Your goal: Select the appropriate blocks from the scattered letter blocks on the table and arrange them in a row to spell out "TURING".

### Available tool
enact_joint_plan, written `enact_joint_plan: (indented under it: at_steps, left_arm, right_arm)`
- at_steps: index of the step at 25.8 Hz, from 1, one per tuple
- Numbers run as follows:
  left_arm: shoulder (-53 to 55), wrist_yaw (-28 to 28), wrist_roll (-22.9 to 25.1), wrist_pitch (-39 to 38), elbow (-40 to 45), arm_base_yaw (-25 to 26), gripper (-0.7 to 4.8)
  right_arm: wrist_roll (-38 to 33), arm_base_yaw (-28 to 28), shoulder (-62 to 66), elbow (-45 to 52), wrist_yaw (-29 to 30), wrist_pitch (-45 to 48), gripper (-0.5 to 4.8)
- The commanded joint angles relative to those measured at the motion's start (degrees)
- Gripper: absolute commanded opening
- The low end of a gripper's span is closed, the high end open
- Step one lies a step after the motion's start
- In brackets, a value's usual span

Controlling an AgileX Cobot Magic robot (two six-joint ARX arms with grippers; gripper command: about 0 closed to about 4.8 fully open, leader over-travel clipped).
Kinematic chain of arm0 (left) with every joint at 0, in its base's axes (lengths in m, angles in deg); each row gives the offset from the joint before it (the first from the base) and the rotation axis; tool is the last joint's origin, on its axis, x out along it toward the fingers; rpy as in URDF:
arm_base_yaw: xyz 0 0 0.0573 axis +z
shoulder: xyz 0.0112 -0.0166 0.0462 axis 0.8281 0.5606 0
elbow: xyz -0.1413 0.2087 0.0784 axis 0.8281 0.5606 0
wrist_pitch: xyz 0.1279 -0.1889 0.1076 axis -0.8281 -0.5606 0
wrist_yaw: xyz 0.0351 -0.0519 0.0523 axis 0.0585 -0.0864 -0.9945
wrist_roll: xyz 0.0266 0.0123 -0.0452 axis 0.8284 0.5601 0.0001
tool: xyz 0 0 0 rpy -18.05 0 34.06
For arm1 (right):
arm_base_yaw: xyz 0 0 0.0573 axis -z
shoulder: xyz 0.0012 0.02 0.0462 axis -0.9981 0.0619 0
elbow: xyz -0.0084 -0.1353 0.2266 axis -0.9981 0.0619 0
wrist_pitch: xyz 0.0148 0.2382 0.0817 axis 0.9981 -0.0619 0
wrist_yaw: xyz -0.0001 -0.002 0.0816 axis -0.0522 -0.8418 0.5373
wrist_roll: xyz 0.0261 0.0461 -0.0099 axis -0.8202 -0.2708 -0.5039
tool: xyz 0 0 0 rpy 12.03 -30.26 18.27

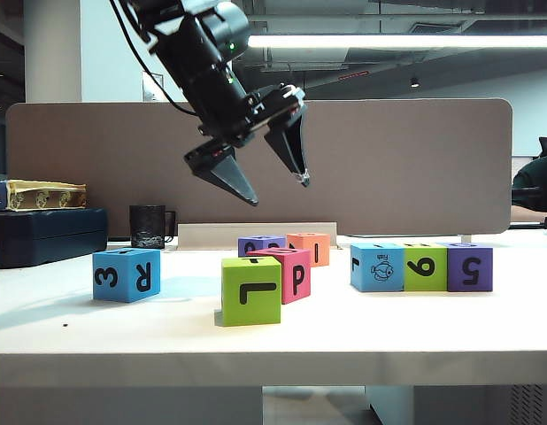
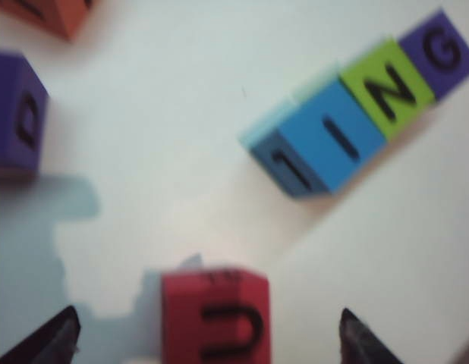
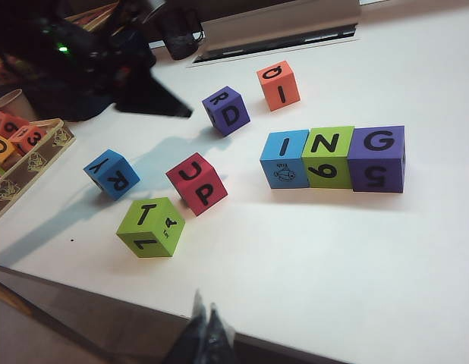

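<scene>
Three letter blocks stand in a row: blue I [image 3: 284,158], green N [image 3: 328,155] and purple G [image 3: 377,158]. Loose ones lie on the table [image 1: 433,328]: green T [image 3: 151,226], magenta U [image 3: 196,182], blue R [image 3: 111,173], purple D [image 3: 227,110] and an orange one [image 3: 278,85]. My left gripper [image 1: 278,190] hangs open high above the magenta block [image 1: 287,273]. In the left wrist view that block [image 2: 215,334] shows far below, between the spread fingertips [image 2: 60,334]. My right gripper [image 3: 204,307] is shut and empty over the table's front edge.
A black mug [image 1: 150,226], a dark case [image 1: 43,235] with a book on it and a pale bar [image 1: 256,234] stand at the back before the grey-brown divider [image 1: 406,159]. A tray of spare blocks [image 3: 22,144] sits on the table's left side.
</scene>
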Motion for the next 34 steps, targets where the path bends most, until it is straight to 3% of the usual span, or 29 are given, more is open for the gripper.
enact_joint_plan:
  at_steps: [1,6,10,14,19,21,22,24,31,34]
  left_arm:
    - [-2.19,0.07,1.86,-8.7,-0.11,-0.68,4.28]
    - [-2.64,-0.33,3.1,-18.73,-0.11,-1.11,4.28]
    - [-2.54,-3.93,-4.2,-25.07,-0.04,-2.45,4.22]
    - [-2.54,-4.48,-8.7,-25.27,-0.02,-4.09,3.6]
    - [-2.54,-5.79,-8.28,-23.52,-0.02,-6.97,3.6]
    - [-2.54,-12.09,-5.57,-20.5,-0.02,-7.98,3.6]
    - [-2.54,-16.55,-5.62,-21.03,-0.02,-7.74,3.59]
    - [-2.54,-19.63,-6.8,-21.57,-0.02,-7.58,3.32]
    - [-2.54,-18.32,-6.32,-19.1,0.0,-7.39,3.31]
    - [-2.54,-17.29,-3.3,-15.17,-0.02,-7.39,3.32]
  right_arm:
    - [0.17,0.02,0.09,-0.33,0.02,0.94,-0.01]
    - [0.17,0.02,0.09,-0.33,0.02,0.94,-0.01]
    - [0.17,0.02,0.09,-0.33,0.02,1.09,-0.01]
    - [0.17,0.02,0.09,-0.33,0.02,1.11,-0.01]
    - [0.17,0.02,0.09,-0.33,0.04,1.79,-0.01]
    - [0.17,0.02,0.09,-0.33,0.07,2.58,-0.01]
    - [0.17,0.02,0.09,-0.33,0.04,2.71,-0.01]
    - [0.17,0.02,0.09,-0.33,0.07,2.71,-0.01]
    - [0.17,0.02,0.09,-0.33,0.22,2.71,-0.01]
    - [0.17,0.02,0.09,-0.33,0.22,2.71,-0.01]
